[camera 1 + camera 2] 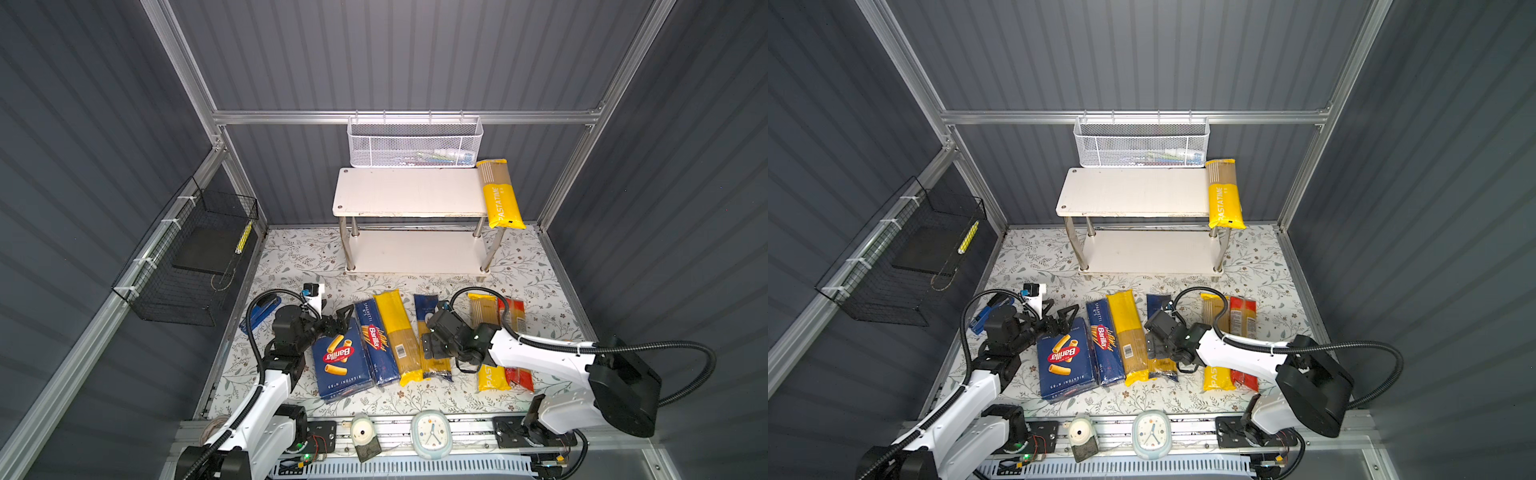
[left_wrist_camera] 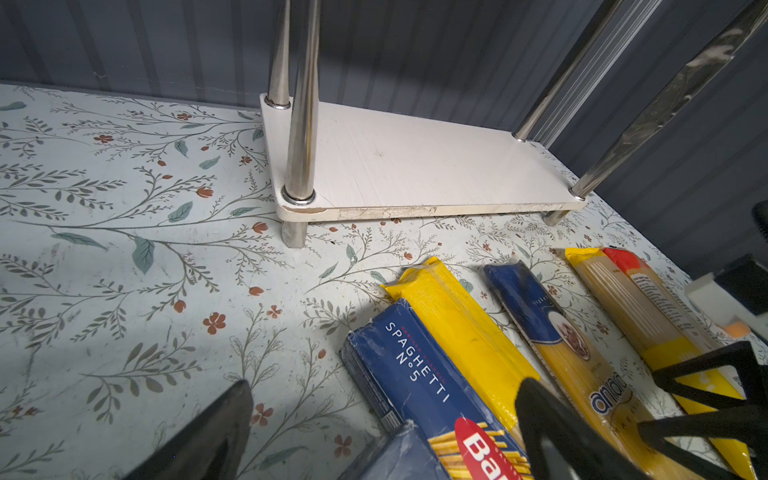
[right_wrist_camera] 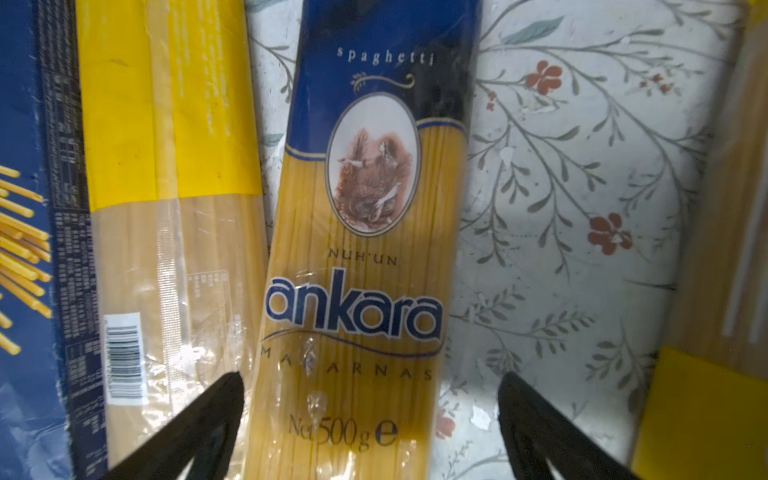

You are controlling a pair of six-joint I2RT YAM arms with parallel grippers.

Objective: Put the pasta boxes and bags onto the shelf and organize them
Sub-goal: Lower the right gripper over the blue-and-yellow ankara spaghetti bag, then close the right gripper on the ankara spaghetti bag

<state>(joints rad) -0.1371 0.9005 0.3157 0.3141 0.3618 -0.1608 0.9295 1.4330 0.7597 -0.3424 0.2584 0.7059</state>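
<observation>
My right jaws hang wide open, straddling the ankara bag (image 3: 361, 249), which lies flat on the table (image 1: 291, 257) directly beneath; its long axis runs near-to-far, crosswise to the jaws; my left jaws, also open and empty, sit farther left.

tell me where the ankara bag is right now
In both top views the ankara bag lies on the table near the middle, between the plain yellow bag and a PASTATIME bag, under the open right gripper.

dark grey ribbed walls (image 1: 395, 54) surround a pale floral-print floor (image 1: 299, 257).
</observation>
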